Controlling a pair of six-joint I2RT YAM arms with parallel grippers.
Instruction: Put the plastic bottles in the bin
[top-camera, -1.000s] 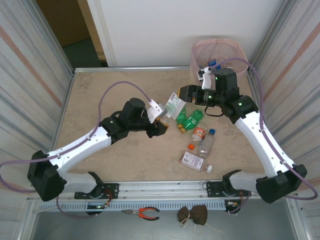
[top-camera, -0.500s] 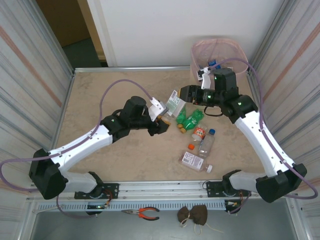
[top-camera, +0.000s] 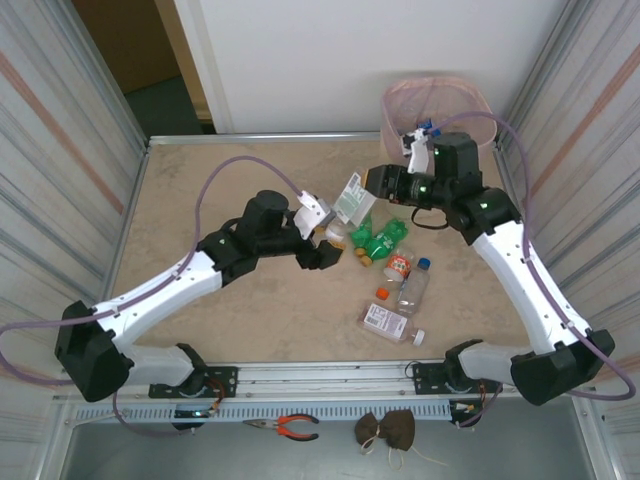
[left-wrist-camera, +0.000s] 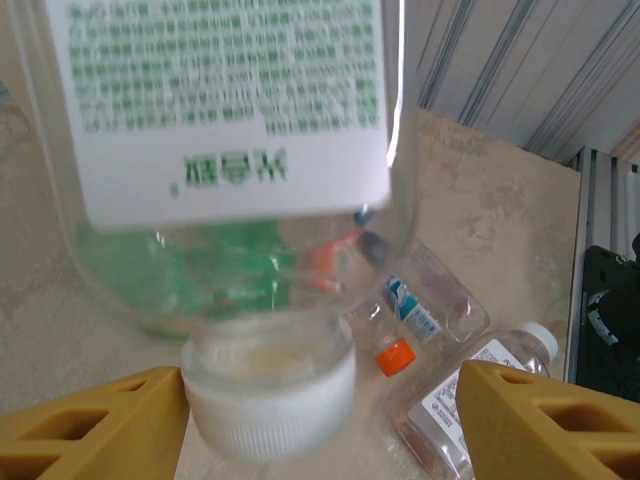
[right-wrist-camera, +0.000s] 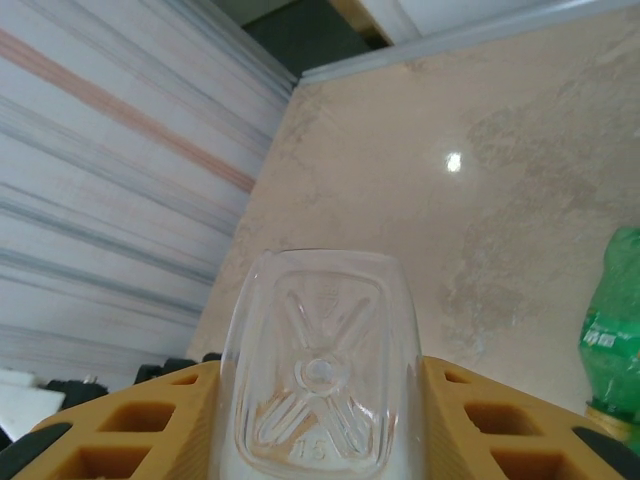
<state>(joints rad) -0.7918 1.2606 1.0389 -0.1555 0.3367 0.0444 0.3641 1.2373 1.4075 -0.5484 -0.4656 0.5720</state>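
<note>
The right tool (top-camera: 374, 186) is closed on the base end of a flat white-labelled bottle (top-camera: 351, 197). It holds the bottle off the desk (top-camera: 220, 170), as far as I can judge, with the cap pointing toward the left arm. The left tool (left-wrist-camera: 320, 400) is wide open around that white cap. One finger is just beside the cap and the other is apart from it, so this tool grips nothing.

The other bottles (top-camera: 380, 238) lie in a group near the held one. The bin (top-camera: 478, 108) stands in the far right corner, behind the right wrist. The way there looks short but narrow, close to the ribbed side wall (top-camera: 590, 120). The left half of the desk gives the left arm room to draw back.
</note>
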